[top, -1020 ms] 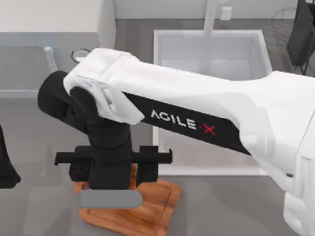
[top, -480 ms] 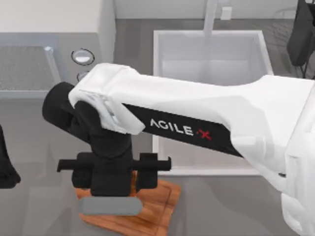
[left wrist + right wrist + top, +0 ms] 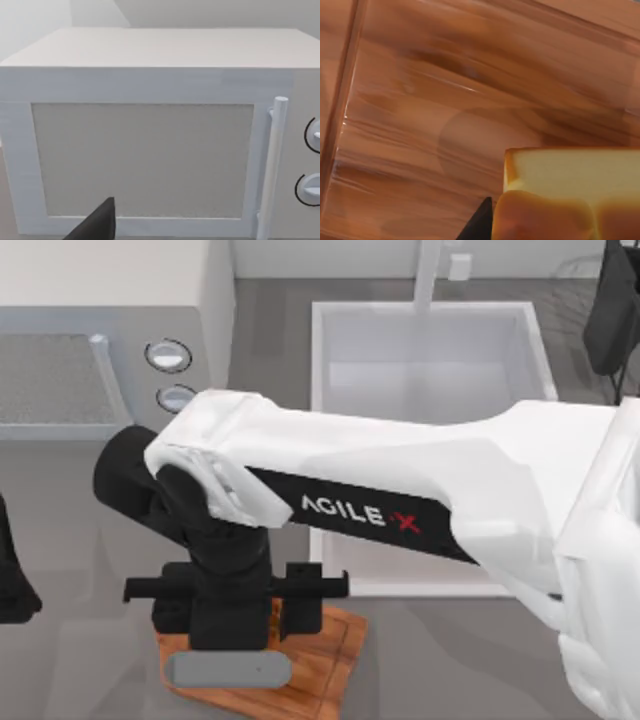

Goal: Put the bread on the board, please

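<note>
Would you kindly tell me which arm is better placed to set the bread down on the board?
Right. The right claw hangs directly over the board, with the bread close above the wood. The left claw faces the microwave, away from the board.

R arm reaches across from the right, wrist bent down, right gripper (image 3: 228, 640) low near front edge (jaws' gap hidden). L arm (image 3: 15, 585) parked far left.
</note>
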Controlling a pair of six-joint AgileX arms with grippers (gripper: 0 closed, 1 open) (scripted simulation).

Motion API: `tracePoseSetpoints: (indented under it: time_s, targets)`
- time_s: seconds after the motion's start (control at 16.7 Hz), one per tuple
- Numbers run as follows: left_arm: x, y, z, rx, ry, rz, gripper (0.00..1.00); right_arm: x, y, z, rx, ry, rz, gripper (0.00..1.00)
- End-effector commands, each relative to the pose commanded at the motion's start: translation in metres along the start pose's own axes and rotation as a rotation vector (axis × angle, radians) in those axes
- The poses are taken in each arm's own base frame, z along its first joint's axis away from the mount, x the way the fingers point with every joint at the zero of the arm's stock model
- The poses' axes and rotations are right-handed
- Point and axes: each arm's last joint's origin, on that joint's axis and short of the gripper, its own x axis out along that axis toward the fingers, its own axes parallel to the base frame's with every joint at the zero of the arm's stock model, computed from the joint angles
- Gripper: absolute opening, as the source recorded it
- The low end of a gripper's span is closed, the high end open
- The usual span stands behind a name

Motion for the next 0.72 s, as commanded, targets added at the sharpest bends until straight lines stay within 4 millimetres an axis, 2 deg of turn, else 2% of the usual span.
tracePoseSetpoints:
  time_s: [0.12, 0.72]
  targets:
    - [0.0000, 0.0000, 0.0000, 0.000, 0.000, 0.000, 1.00, 0.0000, 0.0000, 0.0000, 0.000, 0.000, 0.000, 0.00]
    - [0.0000, 0.0000, 0.0000, 0.000, 0.000, 0.000, 1.00, 0.0000, 0.0000, 0.0000, 0.000, 0.000, 0.000, 0.75]
